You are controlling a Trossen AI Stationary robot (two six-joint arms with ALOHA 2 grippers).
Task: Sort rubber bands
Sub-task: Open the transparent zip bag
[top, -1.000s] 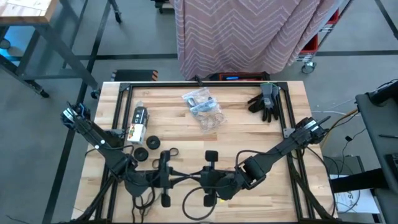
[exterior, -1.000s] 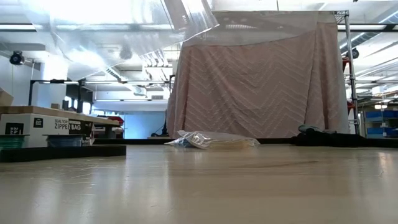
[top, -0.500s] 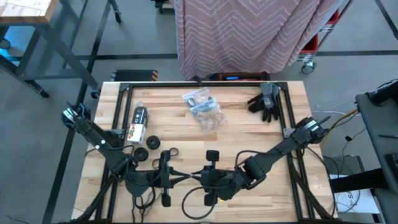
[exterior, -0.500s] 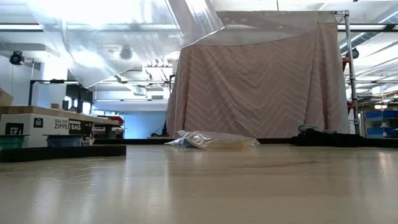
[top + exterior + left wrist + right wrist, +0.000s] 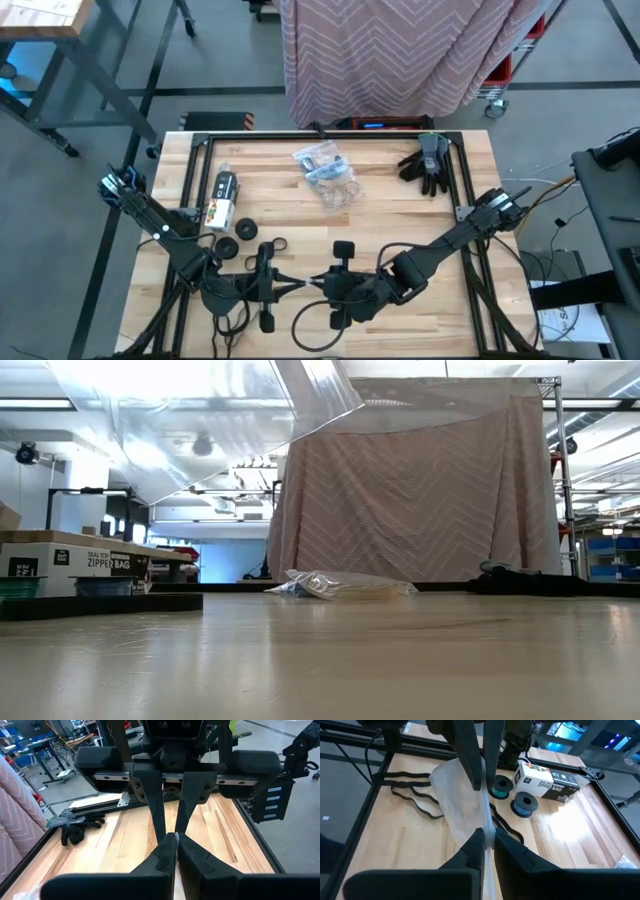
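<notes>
Evidently partway through: rubber bands (image 5: 330,175) lying inside bags mid-bench (image 5: 400,215), black ones (image 5: 415,800) sprawling near the edge. Left hand (image 5: 172,840) and right hand (image 5: 485,836) pinching one clear bag (image 5: 457,795) together.

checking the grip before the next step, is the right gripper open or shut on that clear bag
Shut on it. In its wrist view the right gripper pinches the clear bag edge, with the left gripper clamping the same sheet opposite.

Two matte black jointed arms; left gripper (image 5: 171,840) and right gripper (image 5: 484,836) bear slim tapering black fingers below silver rails with small screws.
</notes>
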